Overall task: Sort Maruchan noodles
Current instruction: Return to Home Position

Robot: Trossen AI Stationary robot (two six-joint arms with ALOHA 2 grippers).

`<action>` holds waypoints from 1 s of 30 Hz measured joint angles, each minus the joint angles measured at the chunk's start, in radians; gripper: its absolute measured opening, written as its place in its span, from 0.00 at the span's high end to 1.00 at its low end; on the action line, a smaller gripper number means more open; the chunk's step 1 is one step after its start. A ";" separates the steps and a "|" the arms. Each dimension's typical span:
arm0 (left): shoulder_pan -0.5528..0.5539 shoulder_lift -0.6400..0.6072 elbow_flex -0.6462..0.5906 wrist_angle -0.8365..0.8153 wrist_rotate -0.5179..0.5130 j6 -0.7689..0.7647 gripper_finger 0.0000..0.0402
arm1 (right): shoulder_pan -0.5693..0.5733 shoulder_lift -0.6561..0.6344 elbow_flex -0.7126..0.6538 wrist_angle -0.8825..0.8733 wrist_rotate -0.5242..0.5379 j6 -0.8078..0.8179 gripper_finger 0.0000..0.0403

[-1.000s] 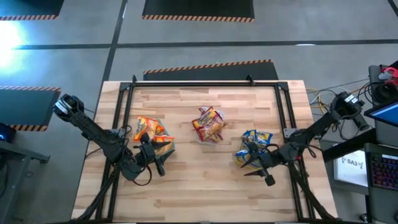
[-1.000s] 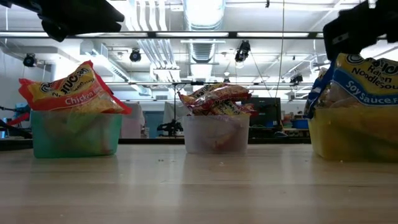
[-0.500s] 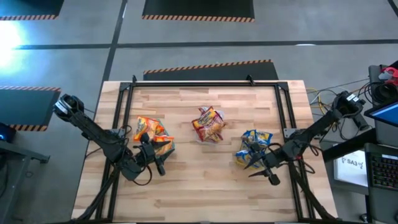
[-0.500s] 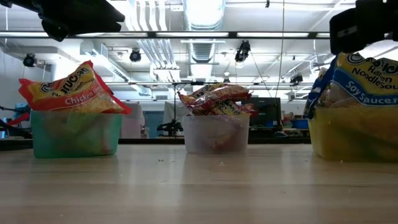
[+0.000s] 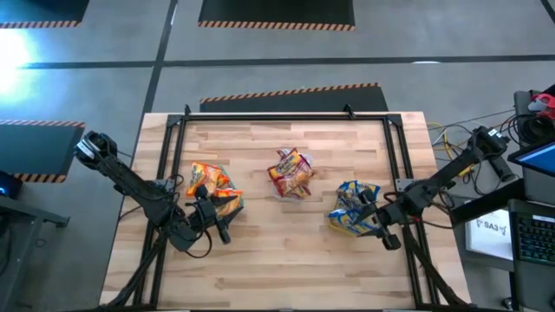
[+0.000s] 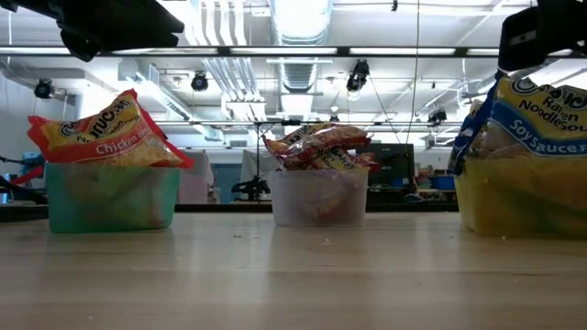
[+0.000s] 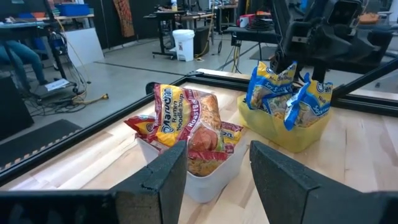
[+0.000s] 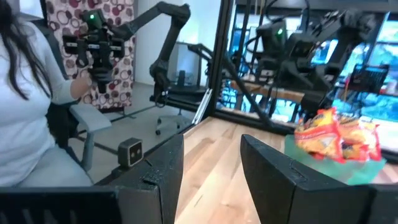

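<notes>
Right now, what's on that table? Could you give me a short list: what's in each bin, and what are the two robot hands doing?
Green bin: orange noodle packets, heaped above the rim
Clear bin: red noodle packets, in the middle
Yellow bin: blue noodle packets
Loose packets on the table: none in view
Left hand: open, empty, beside the green bin
Right hand: open, empty, beside the yellow bin

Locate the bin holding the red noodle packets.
In the low view, the clear bin stands in the middle, between the green bin on the left and the yellow bin on the right.
</notes>
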 joint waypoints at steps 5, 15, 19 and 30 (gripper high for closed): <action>0.000 0.000 0.000 0.000 0.000 -0.001 0.61 | 0.000 -0.087 -0.005 -0.057 0.050 -0.018 0.63; 0.000 0.000 0.000 0.000 -0.001 -0.004 0.61 | 0.000 -0.285 0.025 -0.278 0.076 -0.043 0.63; 0.000 0.000 0.000 0.000 -0.001 -0.006 0.61 | 0.000 -0.364 0.081 -0.450 0.077 -0.032 0.63; 0.001 0.000 -0.001 -0.003 -0.001 -0.015 0.61 | 0.000 -0.472 0.079 -0.611 0.076 0.052 0.63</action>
